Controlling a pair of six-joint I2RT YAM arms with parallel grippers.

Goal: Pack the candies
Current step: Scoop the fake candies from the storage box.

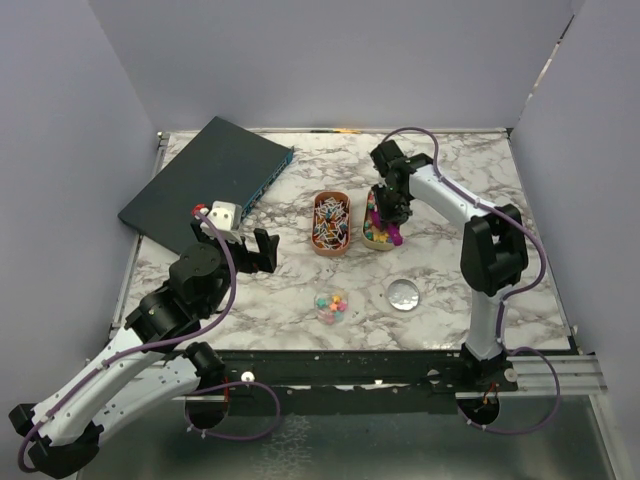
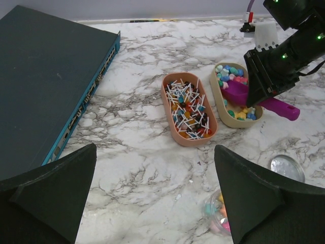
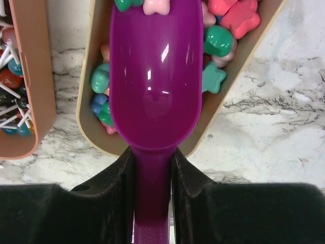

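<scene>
Bright candies [image 3: 221, 40] in pink, green and blue fill a beige oval tray [image 3: 84, 119]. My right gripper [image 3: 152, 170] is shut on the handle of a purple scoop [image 3: 155, 76]. The scoop's bowl lies in that tray, with two candies at its far tip. From above, the right gripper [image 1: 388, 212] hangs over the beige tray [image 1: 369, 240]. A small clear jar [image 1: 331, 306] holding a few candies stands in the front middle. My left gripper [image 1: 250, 250] is open and empty, left of the jar [image 2: 216, 213].
An orange oval tray [image 1: 331, 222] of lollipops with white sticks sits left of the beige tray. A round clear lid [image 1: 404, 294] lies right of the jar. A dark network switch [image 1: 205, 183] lies at the back left.
</scene>
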